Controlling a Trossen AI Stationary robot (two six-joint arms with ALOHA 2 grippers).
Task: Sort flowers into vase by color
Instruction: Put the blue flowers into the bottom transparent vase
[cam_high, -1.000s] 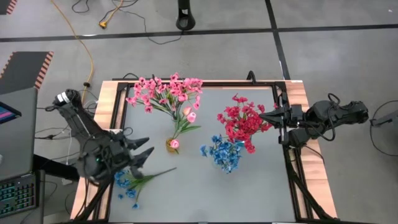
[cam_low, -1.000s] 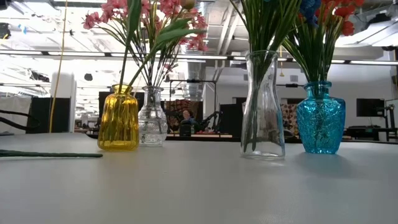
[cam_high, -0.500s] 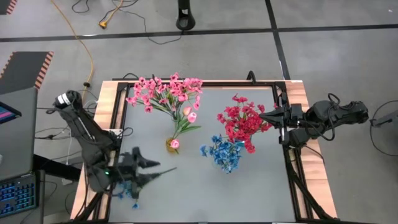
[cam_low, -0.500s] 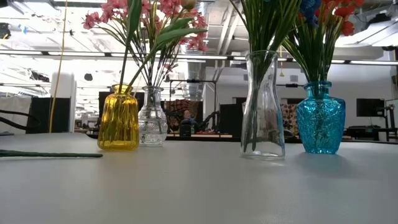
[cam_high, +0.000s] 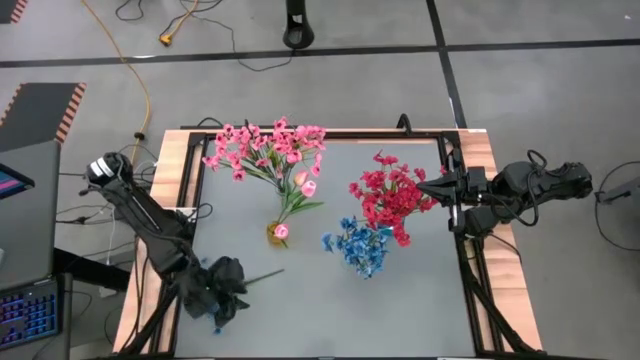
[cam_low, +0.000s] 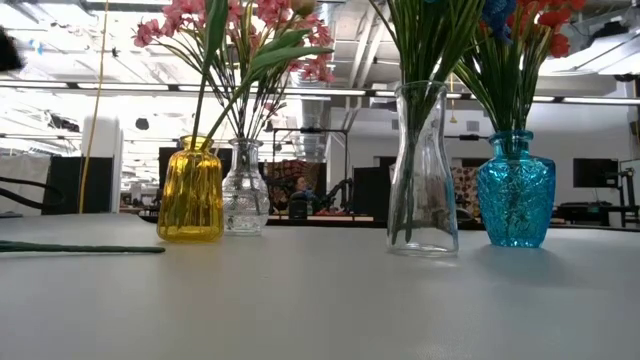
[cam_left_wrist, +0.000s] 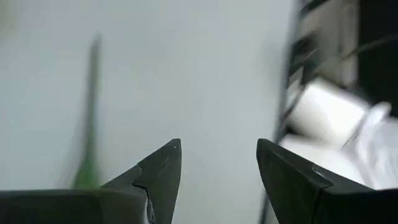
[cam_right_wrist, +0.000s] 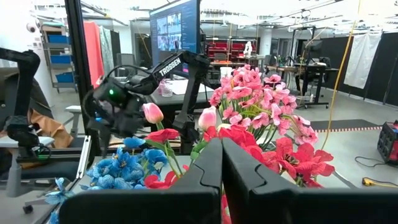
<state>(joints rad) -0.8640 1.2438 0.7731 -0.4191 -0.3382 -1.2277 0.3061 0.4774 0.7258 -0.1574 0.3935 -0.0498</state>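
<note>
Down at the table's seven o'clock corner, the left gripper (cam_high: 222, 300) hangs low over the last loose flower (cam_high: 262, 275), fingers spread and clasping nothing. That sprig lies flat on the grey table (cam_high: 400, 300); a short length of green stem shows past the gripper in the high view. Its long axis runs roughly eight o'clock to two o'clock, the bare stem end toward two o'clock and the centre. The blossom end is partly hidden under the arm. In the left wrist view the green stem (cam_left_wrist: 89, 118) lies beside the open fingertips (cam_left_wrist: 163, 163), apart from them.

One loose sprig, then, and four vases. Nearest the centre from above, a yellow vase (cam_low: 190, 190) with a few pink tulip-like blooms (cam_high: 304, 183), then a tall clear vase (cam_low: 423, 170) with the blue flowers (cam_high: 357, 245). Beyond, toward eleven o'clock, the light pink flowers (cam_high: 265, 148) fan out of a small clear cut-glass vase (cam_low: 245, 188); toward two o'clock, the red-pink flowers (cam_high: 390, 195) sit in a blue vase (cam_low: 515, 190).

At three o'clock the right gripper (cam_high: 424, 188) waits at the table's edge, fingers pressed together on nothing. From its wrist camera, white lettering (cam_right_wrist: 165, 65) on the left arm reads "TROSSEN".
</note>
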